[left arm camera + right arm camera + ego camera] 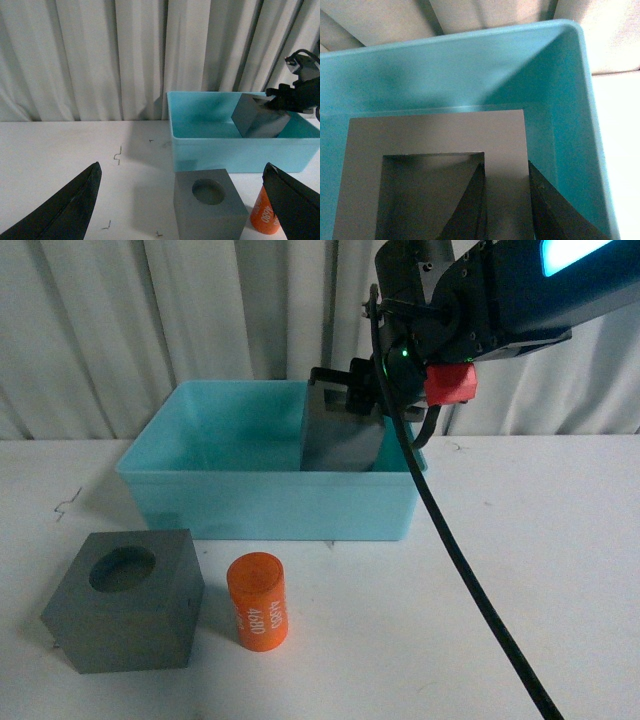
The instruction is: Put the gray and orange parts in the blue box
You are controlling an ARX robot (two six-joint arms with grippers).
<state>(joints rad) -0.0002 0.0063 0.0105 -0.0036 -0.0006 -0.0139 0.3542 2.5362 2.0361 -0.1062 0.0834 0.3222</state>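
The white table [540,540] carried the blue box [265,502] toward its far edge; nearer its front edge sat a gray cube [125,615] (round recess up), with the orange cylinder [258,602] upright just beside it.

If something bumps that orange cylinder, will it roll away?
Standing on its flat end, the orange cylinder probably slides or tips first; once toppled, its round side would likely roll. It looks rigid and smooth, so possibly slippery.

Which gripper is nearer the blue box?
Right. The right gripper is over the blue box, holding a gray cube; the left gripper is outside, with the round-recess cube between them.
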